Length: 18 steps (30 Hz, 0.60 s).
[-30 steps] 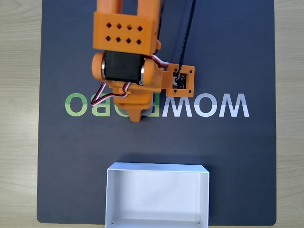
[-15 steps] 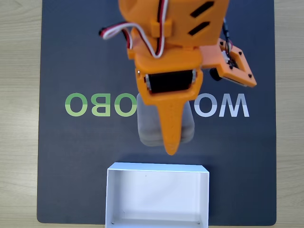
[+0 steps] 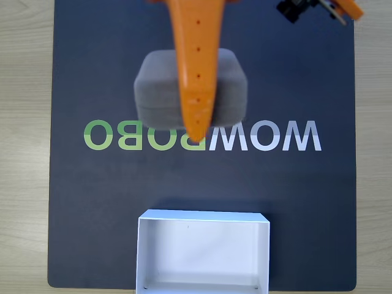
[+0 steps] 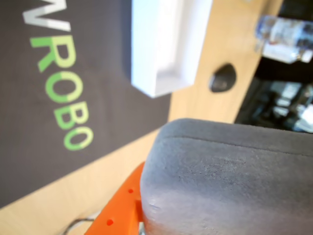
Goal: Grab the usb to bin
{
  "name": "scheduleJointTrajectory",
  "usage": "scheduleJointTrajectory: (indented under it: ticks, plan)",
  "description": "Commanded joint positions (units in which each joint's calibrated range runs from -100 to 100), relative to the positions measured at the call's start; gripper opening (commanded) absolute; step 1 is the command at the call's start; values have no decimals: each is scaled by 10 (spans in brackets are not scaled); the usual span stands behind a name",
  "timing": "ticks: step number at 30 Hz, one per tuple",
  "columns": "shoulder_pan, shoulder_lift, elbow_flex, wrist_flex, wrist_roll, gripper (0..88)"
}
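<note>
The usb, a matte grey rounded block, hangs in the air above the dark mat and looks large and blurred in the fixed view. One orange finger of my gripper crosses its top; the other finger is hidden beneath it. The gripper is shut on the block. In the wrist view the usb takes up the lower right, with an orange finger against its left side. The bin, a shallow white box, sits empty at the mat's near edge, well below the block in the fixed view, and the bin also appears top centre in the wrist view.
A dark mat with green and white lettering covers the wooden table. The wrist camera mount pokes in at the top right. In the wrist view a dark rounded object lies on the wood beside the bin.
The gripper closed on the grey block low over the lettering, and now holds it much higher and farther from the bin in the fixed view.
</note>
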Motion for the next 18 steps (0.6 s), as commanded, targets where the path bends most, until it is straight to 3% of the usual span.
scheduleJointTrajectory:
  ticks: [1,18]
  plan:
    - [20,24,-42,-23,-2,133]
    - [17,649,-592,-50,-3,134]
